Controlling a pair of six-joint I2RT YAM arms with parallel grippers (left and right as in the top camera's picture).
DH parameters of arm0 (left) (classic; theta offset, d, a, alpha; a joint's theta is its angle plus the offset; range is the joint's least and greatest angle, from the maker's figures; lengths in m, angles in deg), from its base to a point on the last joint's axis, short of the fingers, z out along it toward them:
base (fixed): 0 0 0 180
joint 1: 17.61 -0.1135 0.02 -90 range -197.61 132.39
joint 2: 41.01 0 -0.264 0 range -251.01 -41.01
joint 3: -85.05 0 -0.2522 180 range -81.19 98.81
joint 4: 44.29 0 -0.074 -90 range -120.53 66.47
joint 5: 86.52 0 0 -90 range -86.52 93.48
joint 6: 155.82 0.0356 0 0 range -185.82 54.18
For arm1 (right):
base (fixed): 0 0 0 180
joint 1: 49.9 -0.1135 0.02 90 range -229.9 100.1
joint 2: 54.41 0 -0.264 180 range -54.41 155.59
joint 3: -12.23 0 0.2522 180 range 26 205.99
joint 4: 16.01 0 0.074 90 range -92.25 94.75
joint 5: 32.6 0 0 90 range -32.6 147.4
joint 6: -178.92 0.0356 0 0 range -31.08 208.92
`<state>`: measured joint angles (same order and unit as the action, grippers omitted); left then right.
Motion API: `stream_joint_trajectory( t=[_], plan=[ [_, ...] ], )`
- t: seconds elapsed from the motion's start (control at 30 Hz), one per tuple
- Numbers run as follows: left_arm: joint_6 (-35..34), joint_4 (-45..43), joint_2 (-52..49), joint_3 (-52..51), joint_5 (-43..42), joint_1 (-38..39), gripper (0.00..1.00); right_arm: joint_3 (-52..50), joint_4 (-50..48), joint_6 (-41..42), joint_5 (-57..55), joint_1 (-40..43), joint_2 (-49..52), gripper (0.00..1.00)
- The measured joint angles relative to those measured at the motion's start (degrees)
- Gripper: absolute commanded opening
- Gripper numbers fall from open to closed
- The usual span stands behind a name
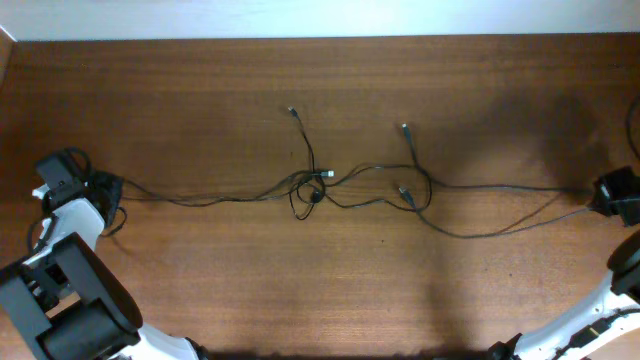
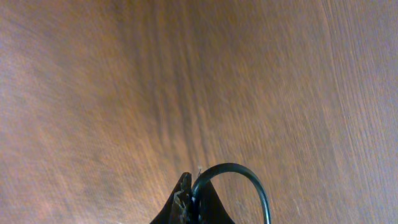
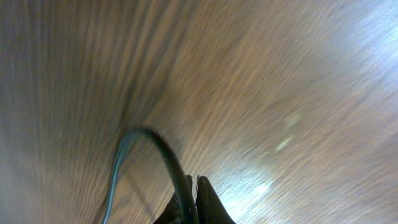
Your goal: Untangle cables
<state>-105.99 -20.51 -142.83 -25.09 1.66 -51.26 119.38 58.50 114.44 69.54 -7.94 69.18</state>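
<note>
Cables [image 1: 318,190] lie stretched across the middle of the wooden counter [image 1: 200,290], running from the left arm [image 1: 70,205] at one edge to the right arm [image 1: 622,195] at the other. From overhead we see the thin black cords cross and loop into a small knot [image 1: 310,194] near the centre. A pale plug [image 1: 328,174] sits just beside the knot. Two free ends reach toward the far side of the counter, one tipped by a small connector [image 1: 291,110] and the other by a second connector [image 1: 404,127]. A further plug [image 1: 402,190] lies among the loops right of the knot. On the left two wavy strands lead to the left jaws. On the right two strands, one nearly straight and one sagging toward us, meet at the right jaws. In the left wrist view the left jaws are pressed together on a cord, which arcs out from between the tips as a tight black loop [image 2: 245,174] above the wood. In the right wrist view, which is blurred, the right jaws are likewise closed on a cord that curves up and away as a bend [image 3: 152,140].
</note>
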Motion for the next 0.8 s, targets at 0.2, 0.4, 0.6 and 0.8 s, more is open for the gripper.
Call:
stream_joint_trajectory(
  t=[0.2, 0.4, 0.6, 0.8],
  plan=[
    [1.22, 8.24, -0.04, 0.04, -6.10, 3.67, 0.08, -0.15, 3.69, -4.22, 0.96, -15.72, 0.02, 0.13],
    [11.10, 17.35, -0.31, 7.43, -12.37, 6.23, 0.96, 1.27, 12.66, -6.45, -11.28, -30.12, 0.15, 0.93],
    [18.86, 38.03, -0.68, 28.20, -14.27, 11.82, 0.44, 18.73, 31.76, -6.86, -13.88, -30.05, 0.66, 0.92],
    [25.27, 42.29, -0.96, 28.44, -14.53, 29.31, 0.00, 19.85, 32.50, -10.45, -10.88, -30.60, 0.66, 0.45]
  ],
)
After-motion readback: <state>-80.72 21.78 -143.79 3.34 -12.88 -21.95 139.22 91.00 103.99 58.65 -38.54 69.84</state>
